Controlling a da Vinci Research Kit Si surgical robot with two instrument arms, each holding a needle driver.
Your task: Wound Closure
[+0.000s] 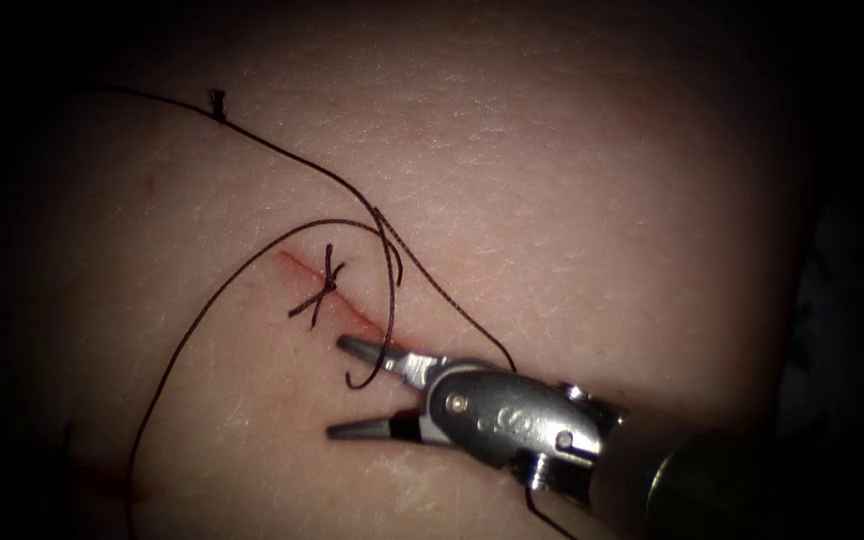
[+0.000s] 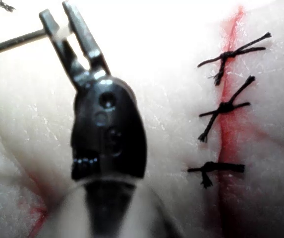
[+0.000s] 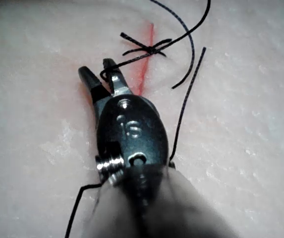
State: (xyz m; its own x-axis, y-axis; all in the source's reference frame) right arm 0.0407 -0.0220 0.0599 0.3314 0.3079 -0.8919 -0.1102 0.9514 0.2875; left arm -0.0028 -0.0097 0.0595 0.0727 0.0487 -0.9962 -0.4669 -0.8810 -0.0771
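Observation:
My right tool (image 1: 336,388) comes in from the lower right and lies over the lower end of the cut (image 1: 297,268) with its jaws open and nothing gripped. A strand of the dark thread (image 1: 389,300) curves down across its upper jaw; in the right wrist view this thread (image 3: 132,58) hooks around one jaw of the tool (image 3: 97,69). A tied stitch (image 1: 322,290) crosses the cut. In the left wrist view my left tool (image 2: 56,11) is open with the needle (image 2: 13,43) against one jaw, above the tissue and out of it.
Long thread runs from a small knot (image 1: 217,100) at the upper left down to the right tool, and another strand sweeps down the left side (image 1: 167,370). Three tied stitches (image 2: 226,106) sit along a red cut beside the left tool. Red fluid stains the tissue (image 2: 32,223).

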